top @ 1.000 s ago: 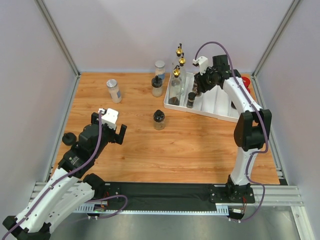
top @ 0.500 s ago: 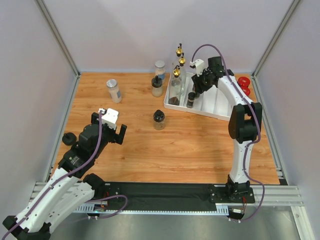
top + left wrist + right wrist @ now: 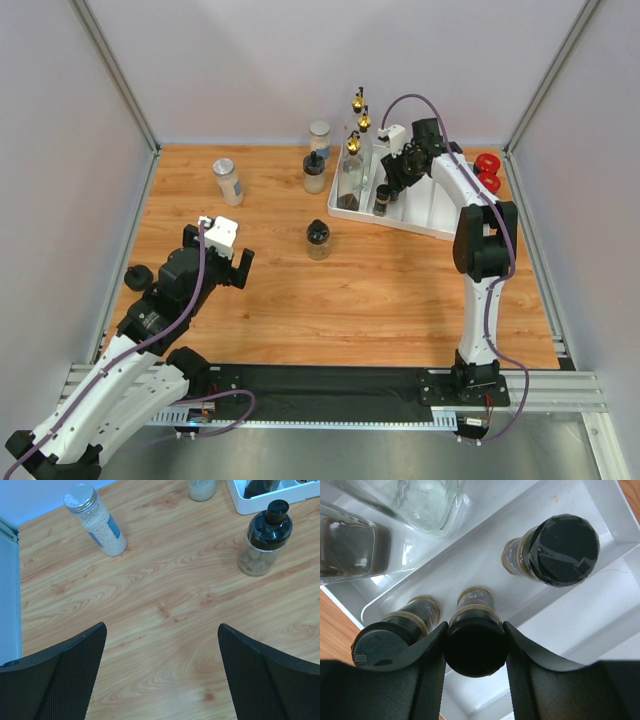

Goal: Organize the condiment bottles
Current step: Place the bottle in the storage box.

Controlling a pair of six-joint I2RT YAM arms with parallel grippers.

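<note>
Right arm's lowered into the tray (image 3: 440, 215). Right gripper (image 3: 392, 174) pinches a spice jar (image 3: 474, 650) at its left compartment, beside two others. Left gripper (image 3: 160, 675) hangs wide, empty. Several bottles (image 3: 318, 239) sit outside it, so roughly halfway.

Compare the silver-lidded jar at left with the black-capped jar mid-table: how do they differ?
The silver-lidded jar has a flat metal lid; the black-capped jar a black cap with a raised knob. The silver-lidded jar holds white grains and bears a blue label; the black-capped jar holds tan contents. Both are clear and stand on the table, outside the tray.
</note>
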